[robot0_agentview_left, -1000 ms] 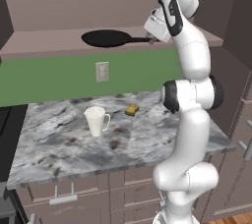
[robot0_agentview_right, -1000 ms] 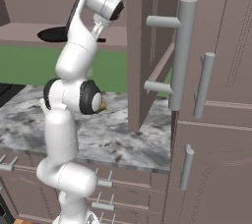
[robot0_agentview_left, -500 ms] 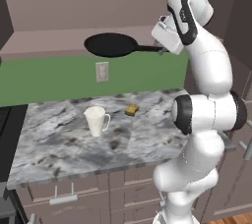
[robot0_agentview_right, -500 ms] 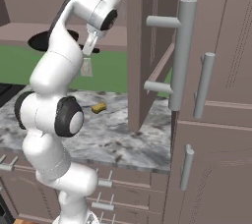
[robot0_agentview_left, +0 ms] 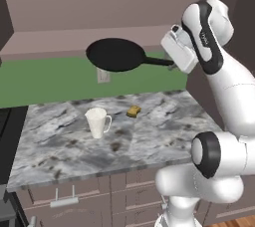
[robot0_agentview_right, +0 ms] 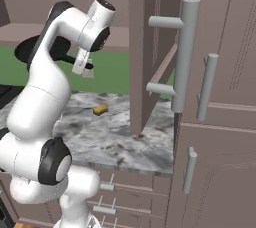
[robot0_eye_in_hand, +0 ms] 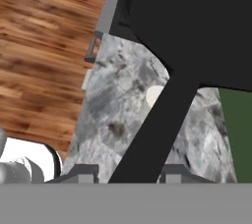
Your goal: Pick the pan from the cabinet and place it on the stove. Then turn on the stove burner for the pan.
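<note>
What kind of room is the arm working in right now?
A home-style kitchen, rendered: a marble-look counter with drawers beneath, an open wall cabinet, a white mug on the counter, and a black pan held in the gripper.

The arm stands tall, elbow bent low, forearm rising up to the wrist. The gripper (robot0_eye_in_hand: 127,175) slants downward, its 2 fingers (robot0_eye_in_hand: 81,174) clamped on the pan's (robot0_agentview_left: 115,55) handle.

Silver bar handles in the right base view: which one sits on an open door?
The thick nearest bar handle: its cabinet door swings out edge-on over the counter.
</note>
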Available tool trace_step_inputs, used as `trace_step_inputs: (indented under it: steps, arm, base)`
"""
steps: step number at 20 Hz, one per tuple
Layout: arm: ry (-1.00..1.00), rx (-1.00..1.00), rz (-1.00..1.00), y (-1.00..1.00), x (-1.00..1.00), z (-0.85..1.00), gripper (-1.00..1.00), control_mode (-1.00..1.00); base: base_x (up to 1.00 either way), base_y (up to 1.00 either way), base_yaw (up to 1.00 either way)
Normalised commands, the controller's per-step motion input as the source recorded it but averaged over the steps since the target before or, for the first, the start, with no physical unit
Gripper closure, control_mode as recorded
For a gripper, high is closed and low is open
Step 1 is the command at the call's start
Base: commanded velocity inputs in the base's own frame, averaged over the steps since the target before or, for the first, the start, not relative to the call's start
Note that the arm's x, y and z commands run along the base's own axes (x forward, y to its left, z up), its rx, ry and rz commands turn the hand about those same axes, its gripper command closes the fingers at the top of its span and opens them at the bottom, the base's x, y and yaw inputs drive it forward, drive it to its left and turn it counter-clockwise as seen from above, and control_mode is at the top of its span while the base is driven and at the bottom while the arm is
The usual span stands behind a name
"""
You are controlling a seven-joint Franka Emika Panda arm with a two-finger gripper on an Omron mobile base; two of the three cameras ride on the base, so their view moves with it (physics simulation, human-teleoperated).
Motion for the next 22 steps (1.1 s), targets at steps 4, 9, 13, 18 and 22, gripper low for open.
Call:
trace_step_inputs:
  steps: [4,9,13,18,22]
  arm:
    - [-0.03,0.00,-0.01,-0.05,-0.55,0.03,1.00,-1.00]
    - [-0.01,0.00,-0.01,-0.03,-0.65,0.00,1.00,-1.00]
    - [0.00,0.00,0.00,-0.01,-0.66,-0.01,1.00,-1.00]
    - [0.00,0.00,0.00,0.00,-0.66,-0.05,1.00,-1.00]
    - [0.00,0.00,0.00,0.00,-0.70,-0.11,1.00,-1.00]
  base:
    - [0.00,0.00,0.00]
    - [0.00,0.00,0.00]
    - [0.00,0.00,0.00]
    - [0.00,0.00,0.00]
    - [0.00,0.00,0.00]
